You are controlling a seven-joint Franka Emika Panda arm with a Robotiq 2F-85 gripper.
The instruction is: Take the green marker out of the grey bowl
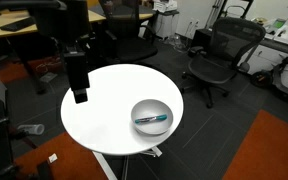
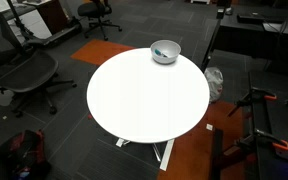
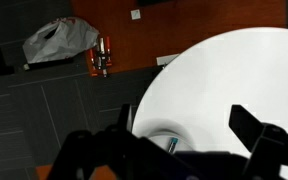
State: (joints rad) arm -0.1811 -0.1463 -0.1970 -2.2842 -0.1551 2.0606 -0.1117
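Wrist view: gripper (image 3: 160,150) has its fingers spread wide w/ nothing btwn them. Just below it, part of the grey bowl (image 3: 174,134) shows on the white table (image 3: 234,70). A sliver of teal inside is prob. the green marker (image 3: 170,144), mostly hidden by the gripper body. Off the table there's a crumpled grey bag (image 3: 59,40) on the dark floor. An orange-ish item (image 3: 102,58) sits beside it; can't tell what it is.

In an exterior view the gripper (image 1: 79,96) hangs over the table's far side from the grey bowl (image 1: 152,114), well apart from it. The green marker (image 1: 151,119) lies flat across the inside of the bowl, low under the rim. An office chair (image 1: 219,55) and desks stand behind, nowhere near the path.

In an exterior view the grey bowl (image 2: 165,50) sits near the white table's (image 2: 149,100) edge, the green marker (image 2: 164,53) a tiny teal fleck in it. A mesh chair (image 2: 24,70) stands off to one side. Arm isn't clearly seen here.

Progress, IMO: nothing done yet. Marker not touched, so approach, drop, pinch and lift-out are all left. Tabletop btwn gripper and bowl is bare. Only real obstacle is the bowl's wall, since the fingers must reach inside it to get the marker.
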